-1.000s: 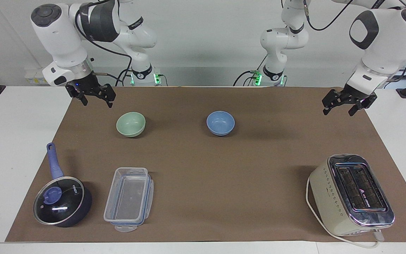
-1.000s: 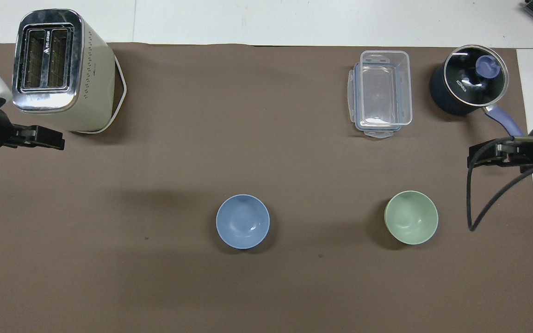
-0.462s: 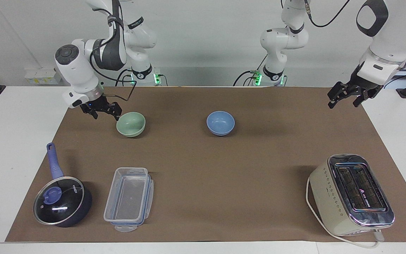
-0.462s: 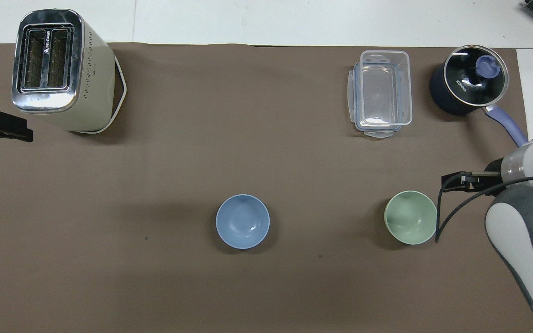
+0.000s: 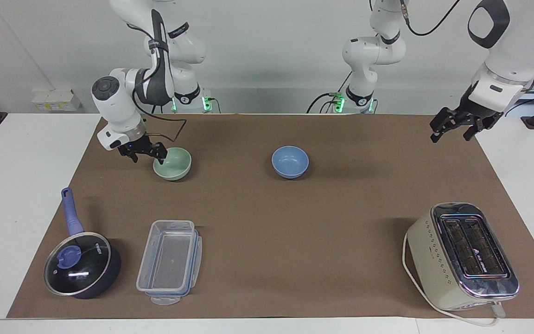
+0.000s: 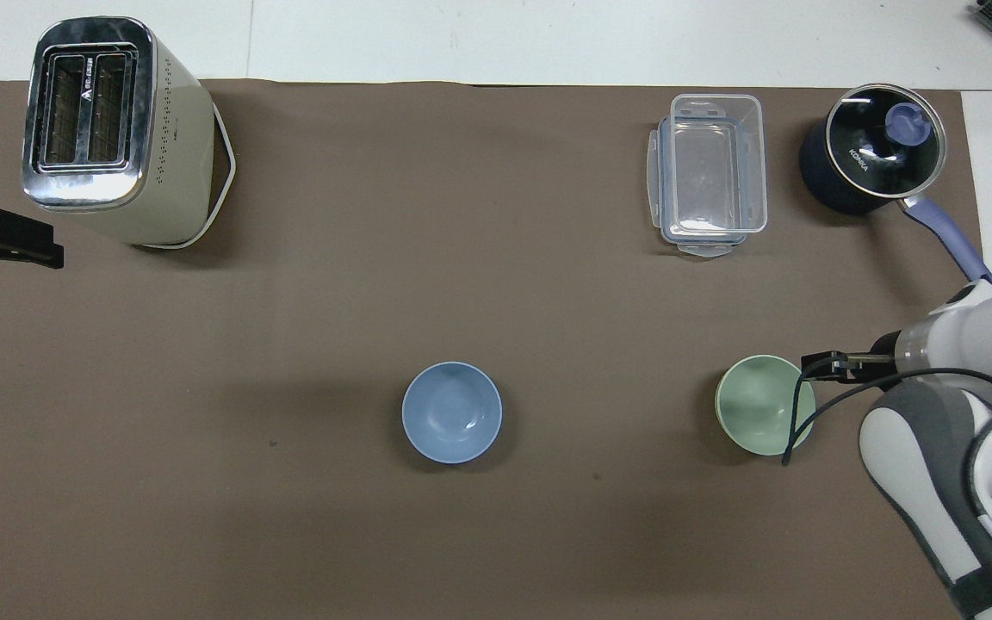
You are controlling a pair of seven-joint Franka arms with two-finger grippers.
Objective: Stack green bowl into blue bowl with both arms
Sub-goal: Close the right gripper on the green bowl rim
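Since the earlier frame, we note the right gripper lowered to the green bowl rim, fingers spread, while the left gripper waits, fingers spread.

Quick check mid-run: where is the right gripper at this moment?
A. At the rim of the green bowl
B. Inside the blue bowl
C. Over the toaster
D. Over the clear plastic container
A. In the facing view the right gripper is down at the rim of the green bowl, on the side toward the right arm's end of the table.

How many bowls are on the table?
2. The pale mint-green bowl sits toward the right arm's end, at the right gripper; the light periwinkle-blue bowl sits mid-table. None look hidden.
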